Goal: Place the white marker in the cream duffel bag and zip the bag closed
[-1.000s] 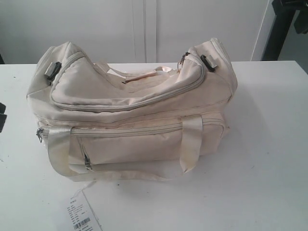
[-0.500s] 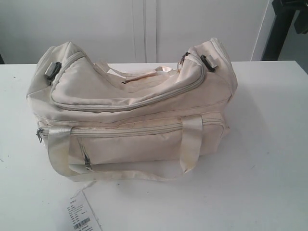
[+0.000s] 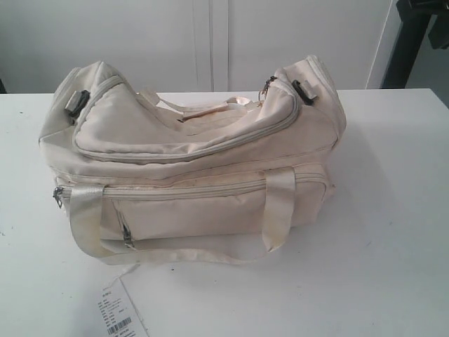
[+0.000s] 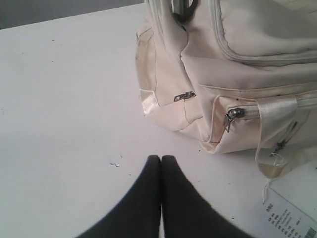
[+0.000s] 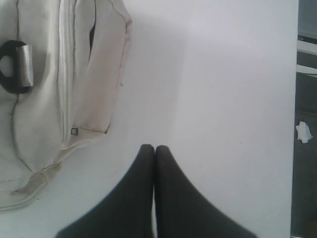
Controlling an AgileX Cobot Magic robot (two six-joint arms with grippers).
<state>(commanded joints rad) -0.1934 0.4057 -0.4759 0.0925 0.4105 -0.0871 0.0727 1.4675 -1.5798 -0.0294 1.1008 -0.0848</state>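
Observation:
The cream duffel bag (image 3: 189,151) lies on the white table (image 3: 393,232), its top zip drawn closed along the curved flap. Its end also shows in the left wrist view (image 4: 237,74) and in the right wrist view (image 5: 44,84). No white marker shows in any view. My left gripper (image 4: 161,157) is shut and empty, low over bare table a short way from the bag's end pocket. My right gripper (image 5: 154,147) is shut and empty, over the table beside the bag's other end. Only the right gripper shows in the exterior view.
A paper barcode tag (image 3: 118,312) lies at the table's front, tied to the bag by a string; it also shows in the left wrist view (image 4: 292,213). Black clips (image 3: 303,91) sit on the bag's ends. The table's edge (image 5: 294,124) runs to one side of the right gripper.
A dark shape at the far left edge of the exterior view one second ago is gone from view. The bag has not moved.

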